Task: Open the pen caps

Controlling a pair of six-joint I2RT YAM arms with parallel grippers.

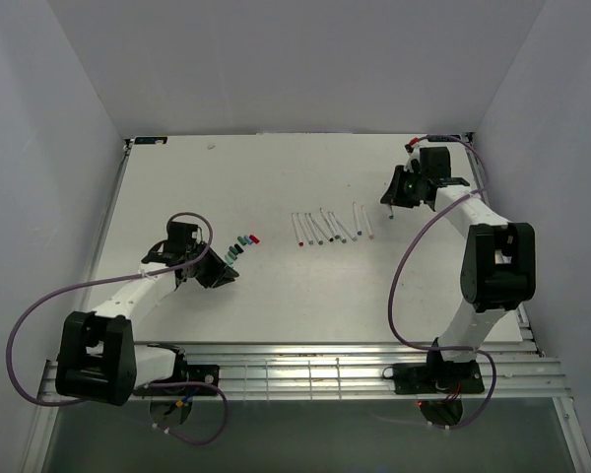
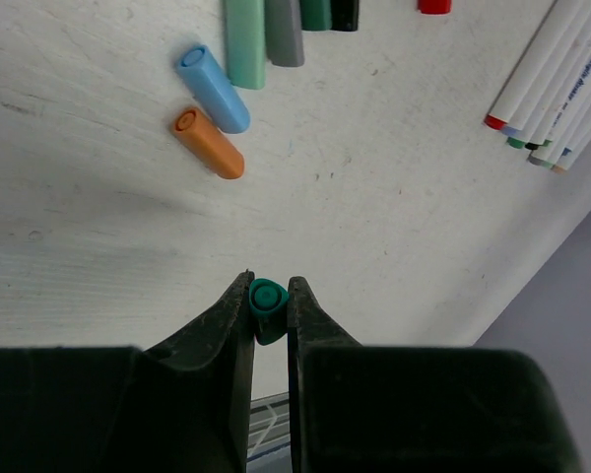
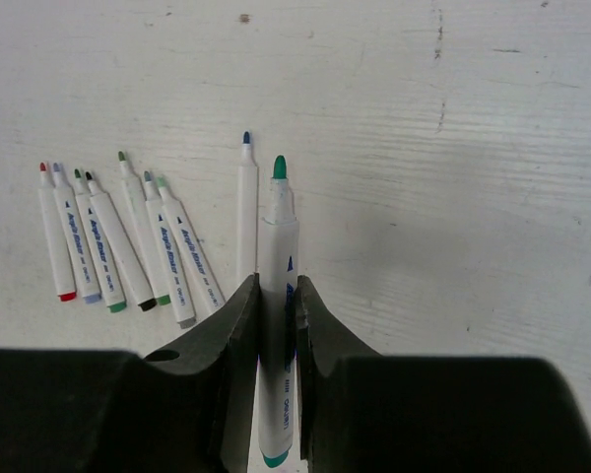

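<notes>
Though unreadable overhead, plain at wrists: pinching short teal plastic cap (image 2: 268,307) in left gripper (image 2: 269,294), teal-tipped white pen (image 3: 279,232) in right gripper (image 3: 278,291).

- teal cap (image 2: 268,304), in black left gripper (image 2: 270,286)
- orange cap (image 2: 208,143), light-blue cap (image 2: 213,89), mint cap (image 2: 245,44), grey cap (image 2: 284,34), red cap (image 2: 434,6)
- white pen (image 3: 279,227), teal tip, in black right gripper (image 3: 277,286)
- white table (image 2: 374,217)

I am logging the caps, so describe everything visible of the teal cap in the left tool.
The teal cap is a short round tube of smooth plastic, off its pen, its ringed end facing the wrist camera. The left tool is shut on it from both sides. It is apart from the other caps on the table.
</notes>
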